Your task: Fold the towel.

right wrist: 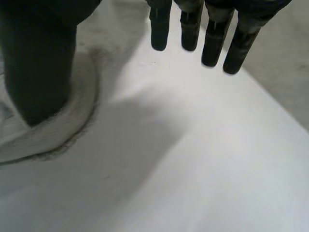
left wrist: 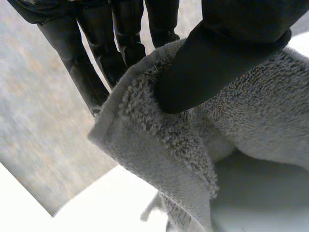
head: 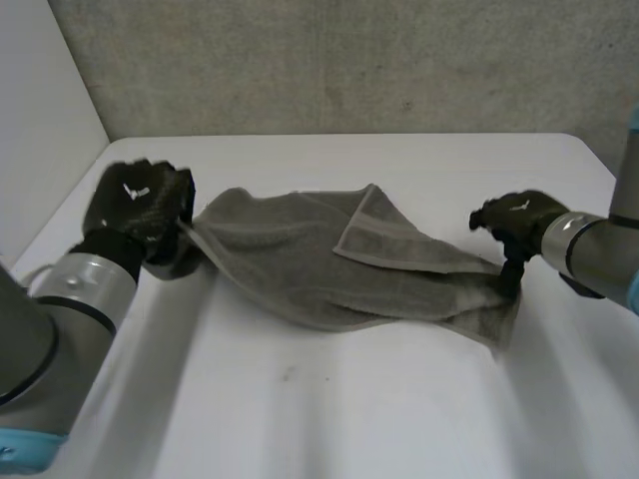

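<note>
A grey towel [head: 329,259] lies crumpled across the middle of the white table [head: 349,409], with one flap folded back over its right half. My left hand [head: 135,205] holds the towel's left end a little off the table. In the left wrist view its thumb [left wrist: 217,58] pinches the towel's edge [left wrist: 159,140] against the fingers [left wrist: 87,72]. My right hand [head: 514,220] is at the towel's right end. In the right wrist view its thumb [right wrist: 38,63] rests on the towel's rim [right wrist: 48,130], while its fingers [right wrist: 207,38] hang straight over bare table, away from the cloth.
A grey wall [head: 349,60] runs along the table's far edge and a white panel [head: 40,110] stands at the left. Bare tabletop lies in front of the towel and behind it.
</note>
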Controlling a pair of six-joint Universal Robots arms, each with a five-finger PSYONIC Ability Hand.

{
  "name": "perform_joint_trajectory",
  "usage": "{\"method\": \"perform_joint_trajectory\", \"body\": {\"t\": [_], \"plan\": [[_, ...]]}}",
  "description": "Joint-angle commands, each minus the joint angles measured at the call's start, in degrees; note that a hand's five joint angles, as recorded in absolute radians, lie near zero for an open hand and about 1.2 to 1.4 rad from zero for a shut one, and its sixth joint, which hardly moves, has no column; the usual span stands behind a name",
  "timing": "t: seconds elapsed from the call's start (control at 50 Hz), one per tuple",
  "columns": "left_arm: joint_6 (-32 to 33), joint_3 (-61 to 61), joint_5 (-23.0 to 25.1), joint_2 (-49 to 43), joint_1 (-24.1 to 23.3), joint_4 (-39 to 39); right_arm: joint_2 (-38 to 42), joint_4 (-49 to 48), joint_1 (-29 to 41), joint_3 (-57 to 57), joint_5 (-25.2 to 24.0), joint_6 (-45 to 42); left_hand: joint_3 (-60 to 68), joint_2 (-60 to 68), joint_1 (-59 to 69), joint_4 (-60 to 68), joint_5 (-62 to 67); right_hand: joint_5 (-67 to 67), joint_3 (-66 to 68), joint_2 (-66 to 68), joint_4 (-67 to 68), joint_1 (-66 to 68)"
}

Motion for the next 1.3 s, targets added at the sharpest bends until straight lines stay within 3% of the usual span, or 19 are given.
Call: {"method": "perform_joint_trajectory", "body": {"t": [0.02, 0.12, 0.26, 0.38, 0.42, 0.54, 0.66, 0.72, 0.8, 0.88, 1.06, 1.08, 1.1, 1.12, 1.18, 1.22, 1.24, 1.28, 1.3], "plan": [[-0.4, 1.7, 0.0, 7.6, -1.2, -3.0, -6.3, -2.3, 0.2, 4.3, 0.1, 3.3, 10.3, 10.2, 11.4, 10.2, 10.5, -5.9, -4.3, -4.4, -4.7, -2.9], [-0.5, 5.9, -0.3, 11.0, -3.5, -5.4, -10.9, -3.5, 1.8, 8.6, -0.5, 7.5, 10.3, 10.2, 11.4, 10.2, 10.5, -5.9, -4.3, -4.4, -4.7, -2.9], [-1.2, 10.5, -0.7, 11.0, -4.9, -8.8, -17.6, -4.0, 10.5, 13.3, -4.1, 25.6, 10.3, 10.2, 11.4, 10.2, 10.5, -5.9, -4.3, -4.4, -4.7, -2.9], [-2.2, 13.3, -1.4, 10.6, -5.4, -9.9, -17.8, -5.8, 16.1, 16.0, -6.3, 34.7, 10.3, 10.2, 11.4, 10.2, 10.5, -5.9, -4.3, -4.4, -4.7, -2.9], [-2.6, 13.5, -1.6, 10.6, -5.4, -9.9, -15.9, -10.5, 19.4, 17.5, -5.4, 37.1, 10.3, 10.2, 11.4, 10.2, 10.5, -5.9, -4.3, -4.4, -4.7, -2.9], [-3.6, 13.8, -1.7, 11.3, -5.4, -9.9, -8.2, -17.4, 19.7, 17.3, -1.8, 36.6, 10.3, 10.2, 11.4, 10.2, 10.5, -5.9, -4.3, -4.4, -4.7, -2.9], [-3.7, 14.0, -2.2, 11.5, -5.2, -9.9, -3.6, -17.9, 19.5, 17.9, -1.8, 35.9, 10.3, 10.2, 11.4, 10.2, 10.5, -0.6, 1.0, 0.9, 0.6, 2.4], [-3.7, 14.2, -2.9, 11.5, -5.0, -9.9, -1.3, -20.9, 18.4, 18.9, -1.5, 35.7, 10.3, 10.2, 11.4, 10.2, 10.5, 14.8, 16.4, 16.3, 16.1, 17.8], [-3.7, 14.4, -2.9, 11.7, -4.6, -9.8, -1.9, -24.2, 16.7, 20.1, -0.3, 34.4, 10.3, 10.2, 11.4, 10.2, 10.5, 19.6, 21.2, 21.0, 20.8, 22.6], [-3.7, 14.5, -2.9, 12.4, -4.0, -9.9, -3.9, -25.8, 12.5, 22.1, 2.4, 27.0, 10.3, 10.2, 11.4, 10.2, 10.5, 21.4, 23.0, 22.9, 22.7, 24.4], [-3.7, 14.0, -2.9, 12.4, -1.9, -10.0, -5.7, -26.1, 6.4, 25.3, 2.6, 18.7, 10.3, 10.2, 11.4, 10.2, 10.5, 26.0, 27.6, 27.4, 27.2, 29.0], [-3.7, 13.9, -2.9, 12.4, -1.7, -10.0, -5.7, -25.9, 5.7, 25.4, 2.5, 18.6, 10.3, 10.2, 11.4, 10.2, 10.5, 27.3, 28.9, 28.8, 28.5, 30.3], [-3.7, 13.7, -2.9, 12.4, -1.3, -10.0, -5.8, -25.7, 5.0, 25.6, 2.4, 18.1, 10.3, 10.2, 11.4, 10.2, 10.5, 37.6, 39.3, 39.1, 38.9, 40.6], [-3.7, 13.7, -2.9, 12.4, -1.3, -10.0, -5.9, -25.6, 4.3, 25.8, 1.8, 18.0, 10.3, 10.2, 11.4, 10.2, 10.5, 63.1, 64.7, 64.5, 64.3, 66.1], [-3.7, 13.3, -2.9, 12.4, -0.8, -10.1, -6.1, -25.5, 3.6, 25.9, 0.6, 17.9, 10.3, 10.2, 11.4, 10.2, 10.5, 64.1, 65.7, 65.6, 65.3, 67.1], [-3.7, 12.5, -2.9, 12.4, -0.5, -10.2, -7.2, -24.4, 2.1, 26.9, -4.1, 16.2, 10.3, 10.2, 11.4, 10.2, 10.5, 64.1, 65.7, 65.6, 65.3, 67.1], [-3.7, 12.5, -2.9, 12.4, -0.5, -10.2, -7.2, -24.4, 2.1, 26.9, -4.1, 16.2, 10.3, 10.2, 11.4, 10.2, 10.5, 64.1, 65.7, 65.6, 65.3, 67.1], [-3.6, 11.8, -2.6, 12.4, -0.5, -10.2, -9.9, -22.0, 0.1, 28.1, -10.1, 12.0, 10.3, 10.2, 11.4, 10.2, 10.5, 64.1, 65.7, 65.6, 65.3, 67.1], [-3.5, 11.1, -2.5, 12.3, -0.2, -10.4, -9.9, -22.0, 0.1, 28.1, -10.1, 12.0, 10.3, 10.2, 11.4, 10.2, 10.5, 64.1, 65.7, 65.6, 65.3, 67.1]]}}
